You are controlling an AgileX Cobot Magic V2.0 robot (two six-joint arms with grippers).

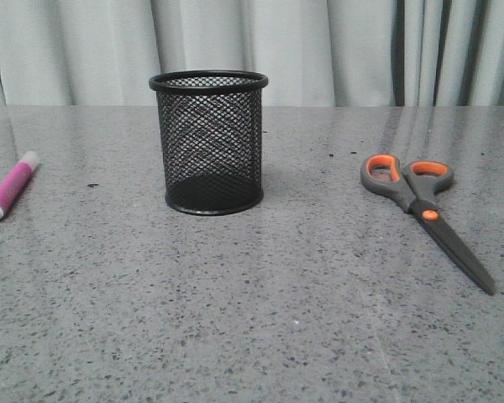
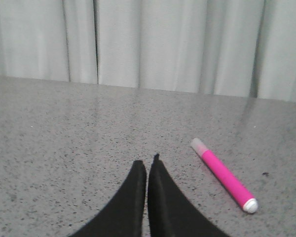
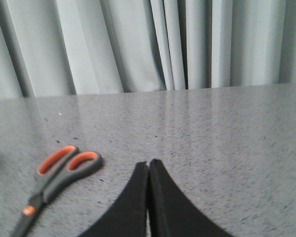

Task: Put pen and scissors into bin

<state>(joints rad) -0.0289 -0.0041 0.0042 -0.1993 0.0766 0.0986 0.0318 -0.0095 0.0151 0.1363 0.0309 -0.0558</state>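
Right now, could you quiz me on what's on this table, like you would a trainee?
1. True or false: the pink pen already stands inside the black mesh pencil cup.
2. Which item lies on the robot's right of the cup? A) pen B) scissors C) stapler
3. Fill in: the left gripper and right gripper both have their fingers pressed ____.

Key: 1 false, it lies flat on the grey table, left of the cup. 2 B. 3 together, holding nothing.
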